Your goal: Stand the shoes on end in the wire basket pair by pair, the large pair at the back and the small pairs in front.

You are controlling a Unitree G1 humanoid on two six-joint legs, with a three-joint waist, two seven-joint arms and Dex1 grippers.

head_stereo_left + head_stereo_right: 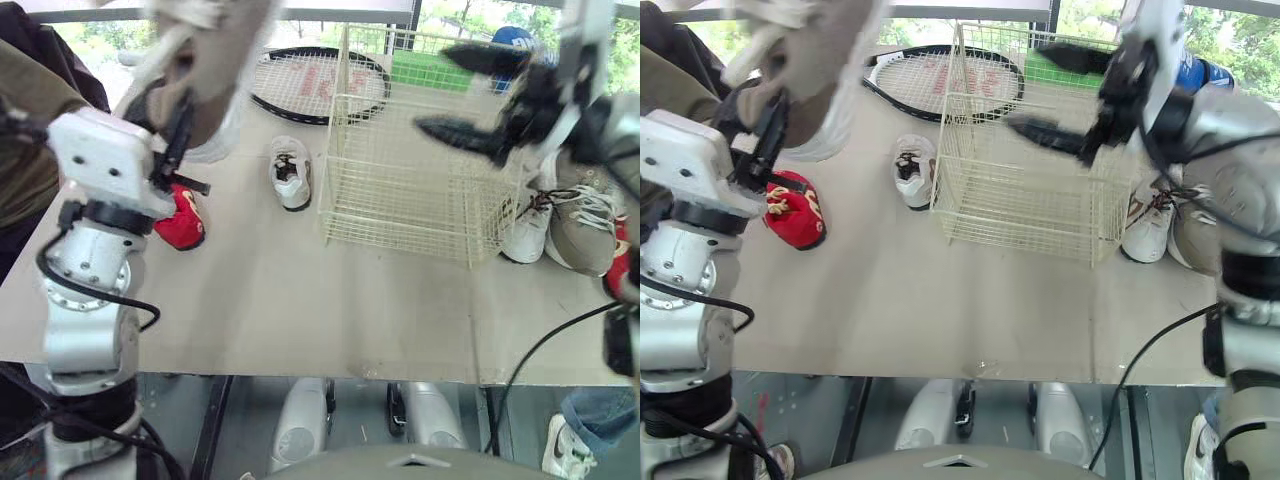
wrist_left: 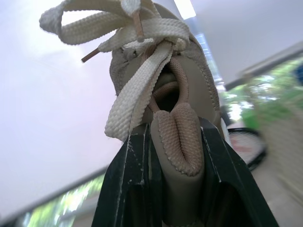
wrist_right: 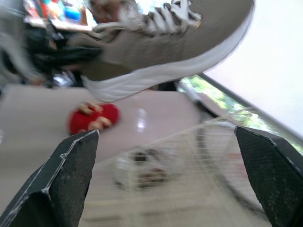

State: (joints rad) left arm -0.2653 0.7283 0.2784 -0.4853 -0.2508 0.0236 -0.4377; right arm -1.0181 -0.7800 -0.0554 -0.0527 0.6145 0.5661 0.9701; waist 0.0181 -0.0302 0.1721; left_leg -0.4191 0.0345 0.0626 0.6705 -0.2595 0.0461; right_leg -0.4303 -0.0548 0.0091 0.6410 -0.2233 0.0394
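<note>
The left gripper (image 2: 173, 132) is clamped on the padded rim of a large beige shoe (image 1: 215, 60), held high and roughly level. The empty basket (image 1: 400, 200) lies down and to its right, beneath the wide-open, empty right gripper (image 1: 475, 95). The shoe probably needs tipping on end.

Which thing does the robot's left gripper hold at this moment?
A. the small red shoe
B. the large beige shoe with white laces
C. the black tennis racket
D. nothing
B: the left gripper is shut on the heel of the large beige shoe with white laces, held up in the air, while the small red shoe lies on the table.
</note>
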